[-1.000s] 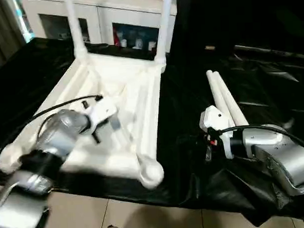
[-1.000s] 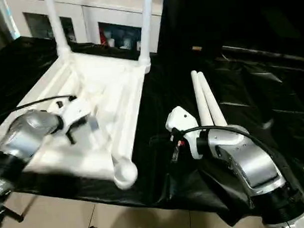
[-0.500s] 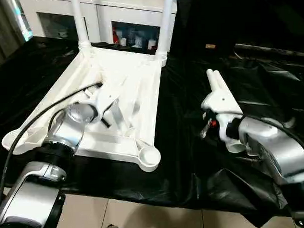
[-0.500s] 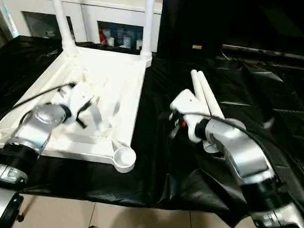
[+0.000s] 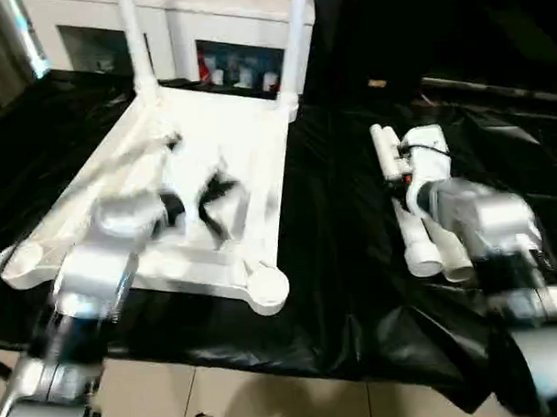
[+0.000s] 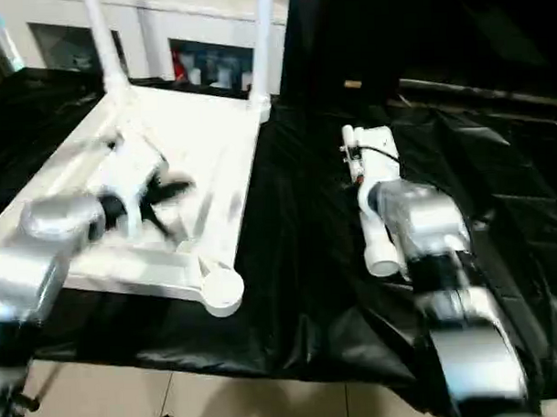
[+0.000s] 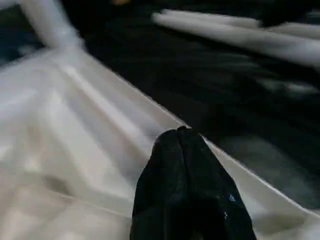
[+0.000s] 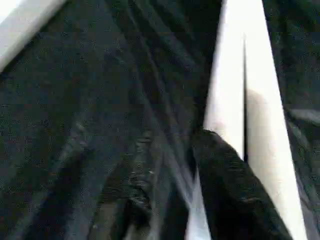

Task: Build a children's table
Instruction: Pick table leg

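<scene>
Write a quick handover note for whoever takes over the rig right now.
Left gripper: shut, empty, over the upturned tabletop.
Right gripper: above the two loose legs lying side by side on the black cloth, holding nothing that I can see.
Done: two legs stand in the far corner sockets.
Left: fit the loose legs into the two near corner sockets, then turn the table upright.

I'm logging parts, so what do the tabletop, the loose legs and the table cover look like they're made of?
Tabletop: likely moulded plastic, smooth white, with ribs and round corner sockets.
Loose legs: white tubes with open ends, probably plastic.
Cover: thin black sheeting, glossy and creased, maybe plastic film.
</scene>
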Available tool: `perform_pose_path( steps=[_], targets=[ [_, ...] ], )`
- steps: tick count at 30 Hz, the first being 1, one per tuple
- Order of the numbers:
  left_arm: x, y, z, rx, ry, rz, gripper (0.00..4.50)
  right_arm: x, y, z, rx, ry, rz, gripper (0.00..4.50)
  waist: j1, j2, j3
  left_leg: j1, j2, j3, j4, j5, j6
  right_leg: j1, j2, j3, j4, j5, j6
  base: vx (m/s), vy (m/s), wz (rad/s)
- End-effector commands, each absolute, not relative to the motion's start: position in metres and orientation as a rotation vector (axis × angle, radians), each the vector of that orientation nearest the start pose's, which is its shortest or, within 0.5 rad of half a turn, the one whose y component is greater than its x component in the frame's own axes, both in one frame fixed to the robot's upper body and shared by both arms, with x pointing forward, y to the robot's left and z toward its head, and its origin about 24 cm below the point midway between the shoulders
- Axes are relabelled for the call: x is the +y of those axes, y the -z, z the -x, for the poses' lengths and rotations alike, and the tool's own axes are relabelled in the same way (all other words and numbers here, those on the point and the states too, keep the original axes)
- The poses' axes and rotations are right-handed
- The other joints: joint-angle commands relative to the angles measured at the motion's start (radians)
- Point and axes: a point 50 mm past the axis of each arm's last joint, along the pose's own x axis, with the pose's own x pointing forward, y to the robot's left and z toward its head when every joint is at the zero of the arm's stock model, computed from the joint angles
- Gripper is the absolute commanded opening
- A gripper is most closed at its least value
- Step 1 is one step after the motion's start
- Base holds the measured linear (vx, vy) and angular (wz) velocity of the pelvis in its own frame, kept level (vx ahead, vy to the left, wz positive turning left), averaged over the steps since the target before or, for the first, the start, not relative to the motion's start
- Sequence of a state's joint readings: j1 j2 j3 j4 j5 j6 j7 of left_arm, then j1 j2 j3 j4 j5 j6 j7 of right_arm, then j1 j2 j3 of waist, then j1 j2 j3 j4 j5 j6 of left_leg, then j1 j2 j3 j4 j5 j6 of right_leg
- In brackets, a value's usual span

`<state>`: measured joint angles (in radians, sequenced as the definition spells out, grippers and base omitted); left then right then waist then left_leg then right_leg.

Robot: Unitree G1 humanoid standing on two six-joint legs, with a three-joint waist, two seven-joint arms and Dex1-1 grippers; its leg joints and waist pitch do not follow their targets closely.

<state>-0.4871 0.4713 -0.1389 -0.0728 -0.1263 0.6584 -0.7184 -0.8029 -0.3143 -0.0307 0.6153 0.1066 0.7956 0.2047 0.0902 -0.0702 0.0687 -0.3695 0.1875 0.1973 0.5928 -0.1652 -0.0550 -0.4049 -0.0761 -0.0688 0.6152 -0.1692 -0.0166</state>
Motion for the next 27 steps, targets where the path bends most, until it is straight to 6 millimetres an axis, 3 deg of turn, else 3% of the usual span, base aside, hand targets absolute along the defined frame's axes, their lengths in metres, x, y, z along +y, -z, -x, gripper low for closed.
perform_pose_path(
  steps=[1,3,4,8,10,11,19,27],
  targets=[
    [0.145,-0.134,-0.305,0.284,0.839,-0.342,0.21,-0.193,-0.096,-0.375,0.632,-0.081,0.117,1.62,-0.003,0.004,-0.074,0.019,0.038,-0.021,-0.067,-0.225,-0.070,0.039,-0.066,0.049,-0.066,-0.260,-0.149,0.000,0.000,0.00],
    [0.142,-0.136,-0.296,0.304,0.882,-0.308,0.41,-0.196,-0.096,-0.380,0.628,-0.044,0.103,1.88,-0.005,0.007,-0.076,0.019,0.038,-0.021,-0.066,-0.215,-0.072,0.040,-0.066,0.049,-0.060,-0.243,-0.150,0.000,0.000,0.00],
    [0.141,-0.137,-0.293,0.307,0.897,-0.296,0.41,-0.197,-0.096,-0.381,0.624,-0.027,0.103,1.88,-0.004,0.002,-0.075,0.018,0.038,-0.019,-0.065,-0.214,-0.071,0.040,-0.067,0.048,-0.061,-0.245,-0.146,0.000,0.000,0.00],
    [0.140,-0.140,-0.288,0.315,0.910,-0.292,0.78,-0.204,-0.098,-0.385,0.630,-0.002,0.095,2.11,-0.006,0.003,-0.073,0.017,0.036,-0.018,-0.064,-0.224,-0.071,0.038,-0.063,0.049,-0.064,-0.261,-0.135,0.000,0.000,0.00],
    [0.141,-0.140,-0.287,0.321,0.917,-0.293,1.03,-0.209,-0.098,-0.385,0.636,0.010,0.089,2.46,-0.006,0.002,-0.073,0.015,0.034,-0.017,-0.063,-0.219,-0.068,0.039,-0.061,0.049,-0.064,-0.263,-0.129,0.000,0.000,0.00],
    [0.140,-0.140,-0.286,0.324,0.921,-0.293,1.03,-0.211,-0.098,-0.385,0.639,0.016,0.089,2.46,-0.004,0.006,-0.074,0.016,0.035,-0.017,-0.063,-0.216,-0.070,0.038,-0.062,0.049,-0.064,-0.258,-0.126,0.000,0.000,0.00],
    [0.135,-0.141,-0.280,0.348,0.978,-0.298,1.63,-0.222,-0.087,-0.381,0.715,0.009,0.040,3.18,-0.007,0.006,-0.077,0.013,0.034,-0.017,-0.060,-0.217,-0.069,0.041,-0.059,0.048,-0.060,-0.235,-0.140,0.000,0.000,0.00],
    [0.134,-0.142,-0.280,0.346,0.973,-0.330,1.99,-0.215,-0.074,-0.376,0.807,-0.077,-0.013,3.30,-0.006,0.006,-0.077,0.012,0.036,-0.018,-0.059,-0.215,-0.064,0.042,-0.060,0.047,-0.060,-0.236,-0.153,0.000,0.000,0.00]
  ],
)
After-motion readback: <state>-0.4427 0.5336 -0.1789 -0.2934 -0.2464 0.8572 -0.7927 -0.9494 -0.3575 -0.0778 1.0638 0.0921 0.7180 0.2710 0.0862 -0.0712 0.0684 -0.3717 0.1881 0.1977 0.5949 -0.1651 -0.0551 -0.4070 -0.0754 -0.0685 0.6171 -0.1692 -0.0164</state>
